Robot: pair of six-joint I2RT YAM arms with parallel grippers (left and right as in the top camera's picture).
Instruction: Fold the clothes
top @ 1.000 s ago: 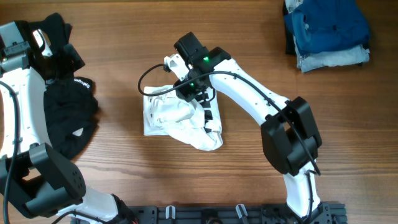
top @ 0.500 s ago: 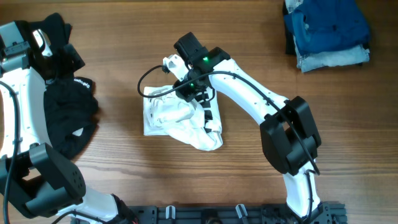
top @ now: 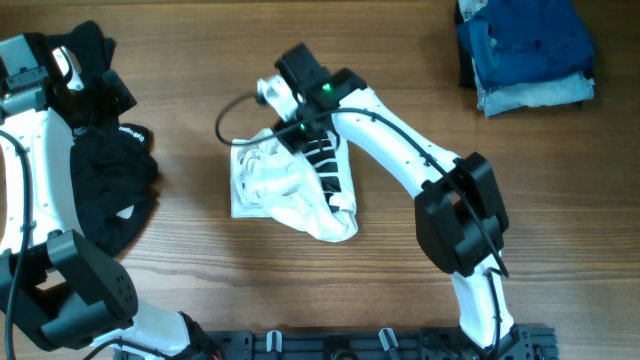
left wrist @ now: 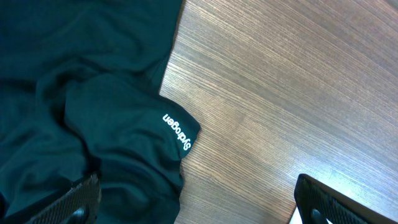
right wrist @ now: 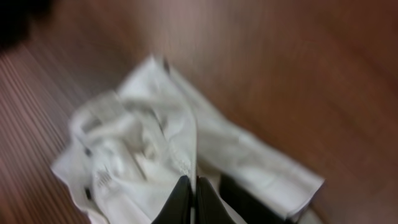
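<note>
The white T-shirt (top: 285,195), thin and wrinkled with a black-striped patch, lies bunched mid-desk (top: 230,290). At its far edge the right end effector (right wrist: 189,186) pinches a fold, fingers pressed together. Left of the shirt, the left end effector (left wrist: 196,202) gapes wide, empty, over soft black cloth (left wrist: 74,93). Far right of the shirt sit folded blue garments (top: 525,50).

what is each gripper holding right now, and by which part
The right gripper pinches a raised fold of the white T-shirt; the open left gripper holds nothing.
</note>
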